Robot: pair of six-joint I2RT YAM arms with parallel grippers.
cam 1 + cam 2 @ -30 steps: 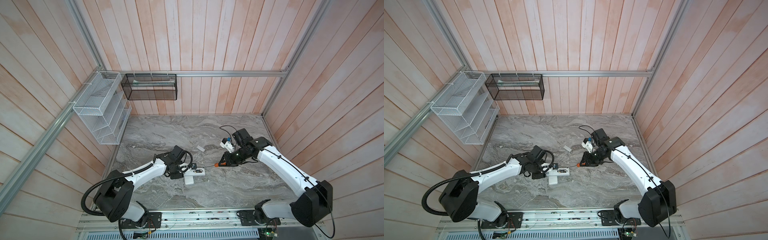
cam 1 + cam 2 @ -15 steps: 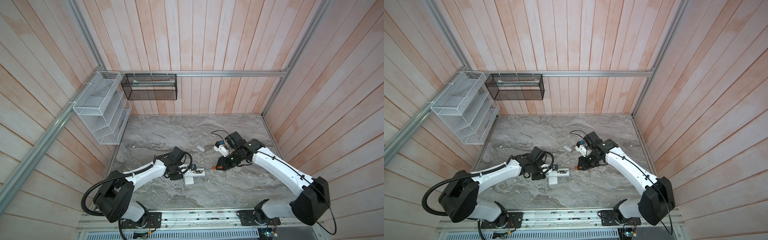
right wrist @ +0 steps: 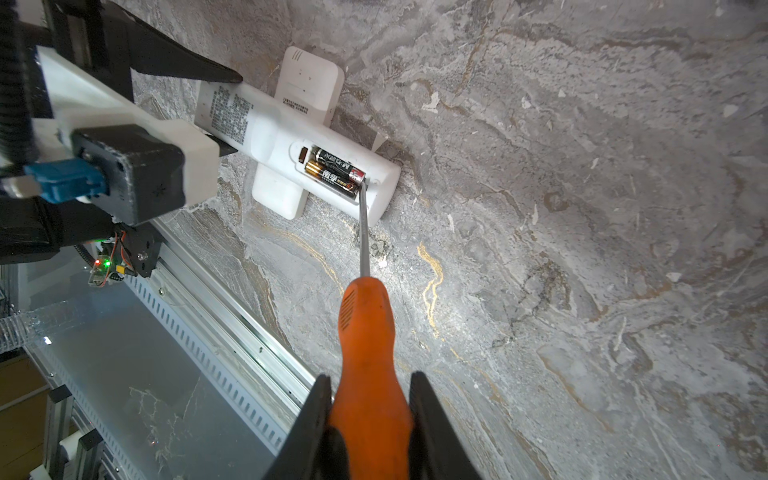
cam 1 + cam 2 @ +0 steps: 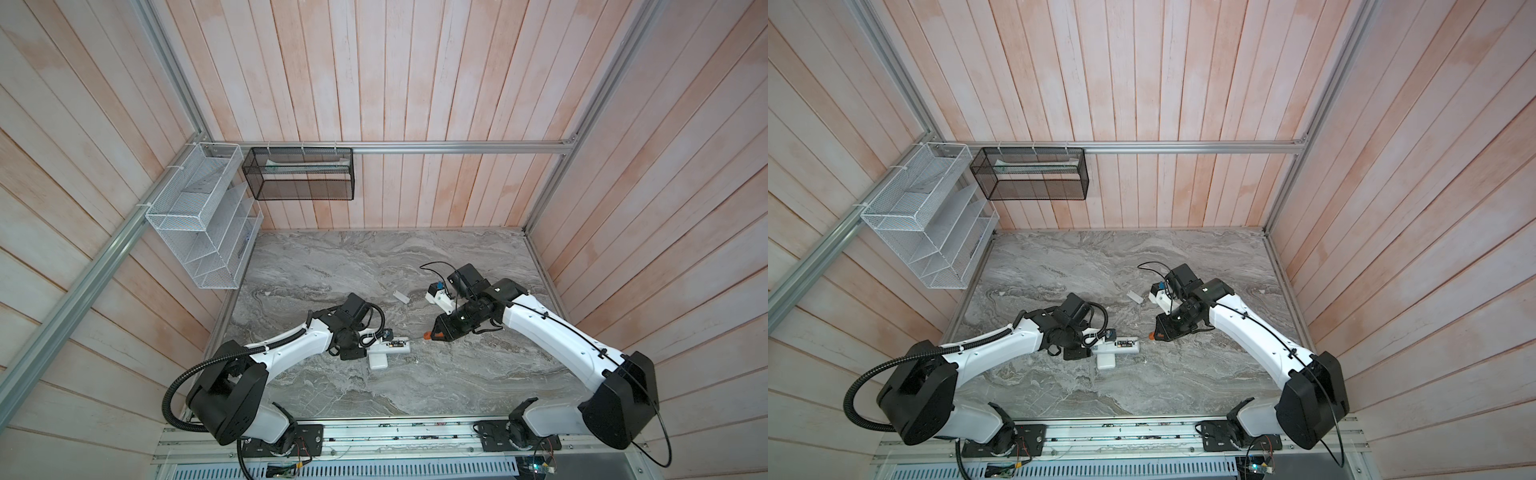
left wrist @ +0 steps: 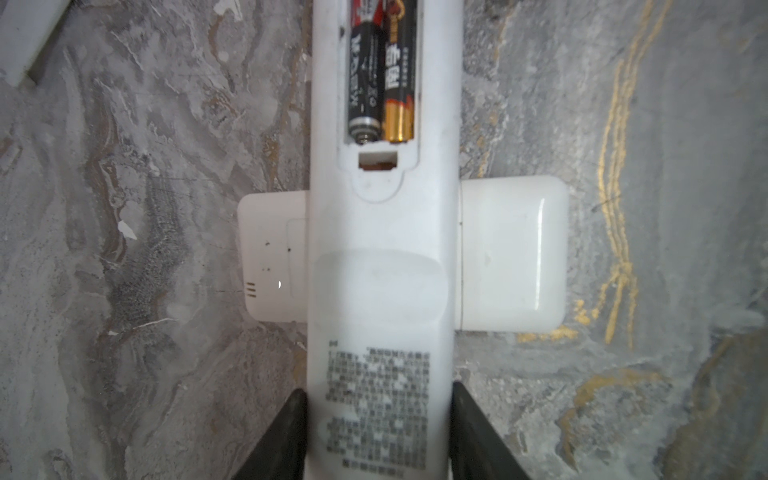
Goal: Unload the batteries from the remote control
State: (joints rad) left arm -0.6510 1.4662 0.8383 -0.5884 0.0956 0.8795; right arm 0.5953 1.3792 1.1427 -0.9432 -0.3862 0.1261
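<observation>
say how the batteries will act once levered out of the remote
Probably roll: the batteries are smooth slim cylinders and the table looks flat. Likely rigid and reluctant: they sit snugly side by side in the remote. The screwdriver tip may slip off their glossy wrap.

1. Lower centre: the left claw (image 4: 368, 349) grips a white remote control (image 4: 402, 347) resting across a white block (image 4: 378, 360) on the marble desk (image 4: 415, 386).
2. The batteries (image 4: 397, 343) show as a dark patch in it.
3. The right claw (image 4: 434, 331) holds an orange-handled screwdriver (image 4: 428, 336), tip at the remote's right end.
4. A white cover (image 4: 401, 296) lies above, apart.
</observation>
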